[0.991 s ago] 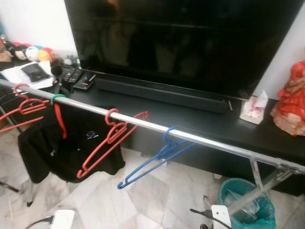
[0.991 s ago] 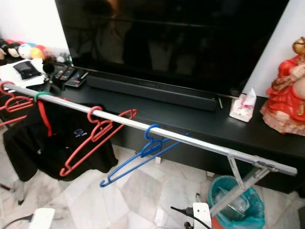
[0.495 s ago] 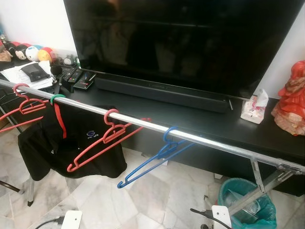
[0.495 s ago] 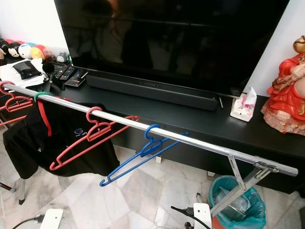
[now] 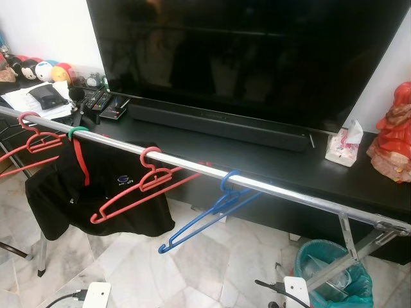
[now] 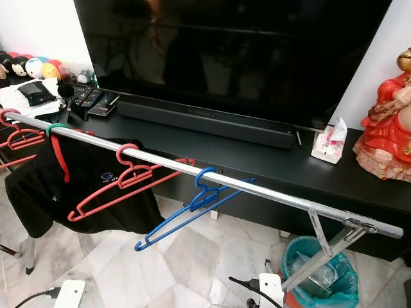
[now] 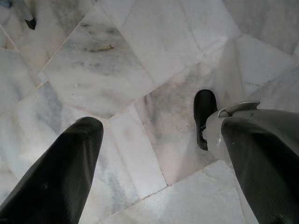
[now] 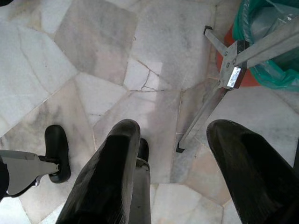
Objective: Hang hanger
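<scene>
The red hanger (image 5: 138,190) is swinging flatter on the rail (image 5: 270,187); both tools (image 7: 154,154) (image 8: 175,154) are hanging wide, empty.

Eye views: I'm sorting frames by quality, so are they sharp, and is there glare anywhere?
Left eye view: sharp, evenly lit; the TV screen mirrors dim room shapes; bright glints run along the rail. Right eye view: the same, with the blue hanger crisp. Wrist views: floor sharp, black fingers close and soft.

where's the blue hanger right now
The blue hanger hangs on the metal rail, in the head views' middle, just right of a red hanger, before the TV stand.
</scene>
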